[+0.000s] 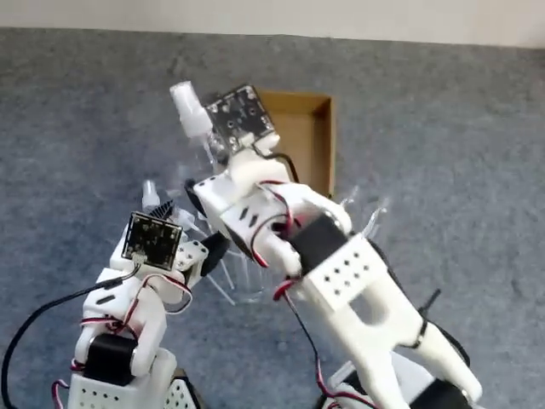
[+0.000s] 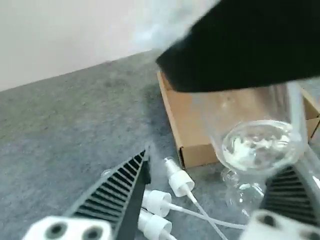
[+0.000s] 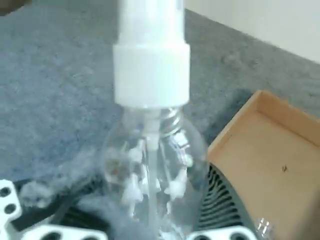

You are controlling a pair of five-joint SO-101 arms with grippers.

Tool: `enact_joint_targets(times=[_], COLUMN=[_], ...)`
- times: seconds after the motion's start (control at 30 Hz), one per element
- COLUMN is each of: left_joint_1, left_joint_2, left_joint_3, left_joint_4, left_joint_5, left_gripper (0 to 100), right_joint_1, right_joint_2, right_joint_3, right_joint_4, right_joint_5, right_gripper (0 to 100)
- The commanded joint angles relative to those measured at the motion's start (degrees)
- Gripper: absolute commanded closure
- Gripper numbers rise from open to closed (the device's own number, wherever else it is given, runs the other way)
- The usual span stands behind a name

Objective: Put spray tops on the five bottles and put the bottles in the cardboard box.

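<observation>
My right gripper [image 3: 150, 217] is shut on a clear bottle [image 3: 152, 165] with a white spray top [image 3: 151, 70] on its neck. In the high view this bottle [image 1: 204, 152] hangs tilted just left of the cardboard box [image 1: 317, 136], its spray top [image 1: 189, 109] uppermost. My left gripper [image 2: 217, 167] stands open low over the carpet, the held bottle's round base [image 2: 260, 145] just beyond its fingers [image 2: 120, 192]. Three loose spray tops [image 2: 177, 180] with thin tubes lie on the carpet beside the cardboard box [image 2: 192, 125]. In the high view the left gripper [image 1: 183, 217] sits below the right one.
More clear bottles [image 1: 247, 285] stand on the grey carpet between the two arms, and two more show right of the right arm. A small white spray top [image 1: 152, 191] lies left of the left gripper. The box floor [image 3: 270, 160] looks bare.
</observation>
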Motion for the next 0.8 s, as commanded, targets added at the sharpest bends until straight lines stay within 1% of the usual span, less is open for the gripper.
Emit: enact_joint_targets(times=[0.0,0.1,0.23,0.33,0.47,0.53,0.63,0.77], left_joint_1=[1.3,3.4,3.4,3.8,7.0,7.7,7.0,4.9], left_joint_2=[-0.4,-0.2,-0.1,-0.5,-0.6,-0.7,-0.7,-0.5], left_joint_3=[-11.1,-13.1,-10.9,-10.9,-11.8,-11.9,-11.6,-11.5], left_joint_4=[6.3,9.2,7.0,6.9,7.5,10.0,12.4,12.9], left_joint_5=[3.7,3.7,3.7,3.7,3.6,3.4,3.3,3.3], left_gripper=[71,71,71,71,71,71,71,71], right_joint_1=[-0.6,-0.9,-0.9,-0.8,-0.6,1.1,5.1,10.2], right_joint_2=[-2.3,-2.9,-2.9,-2.3,-2.3,-2.7,-3.0,-3.1], right_joint_3=[4.9,9.1,11.4,11.5,11.4,11.4,11.4,11.5], right_joint_4=[-5.1,-9.0,-9.6,-9.6,-10.4,-11.4,-11.4,-10.9], right_joint_5=[0.3,0.1,0.1,0.1,0.2,0.3,0.3,0.2], right_gripper=[99.4,99.4,99.4,99.4,99.4,99.4,99.4,99.4])
